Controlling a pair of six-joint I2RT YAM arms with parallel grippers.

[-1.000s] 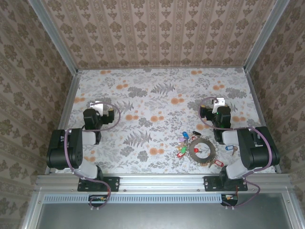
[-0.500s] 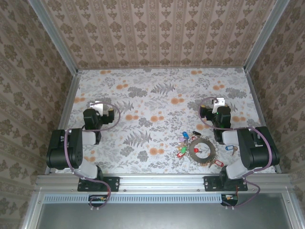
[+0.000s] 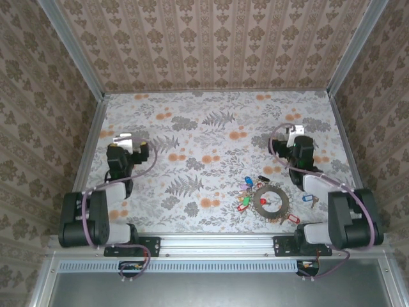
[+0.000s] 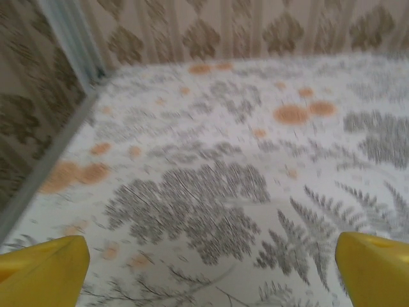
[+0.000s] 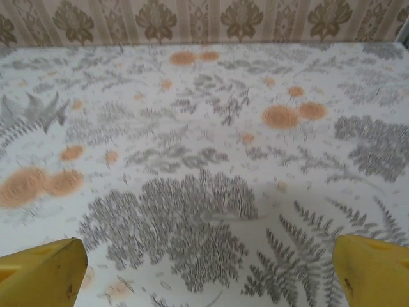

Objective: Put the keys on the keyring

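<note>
At middle left the left gripper [image 3: 123,138] hangs spread open, empty. The keyring [image 3: 270,202] lies lower right of centre. The right gripper [image 3: 294,132] above it, jaws also apart, should drop down-frame to the loose keys [image 3: 310,201] just right of the ring and pinch one squarely.

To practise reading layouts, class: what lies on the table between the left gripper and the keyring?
In the top view that stretch is bare flower-print table, from the left gripper to the coloured tags at the edge of the keyring.
</note>
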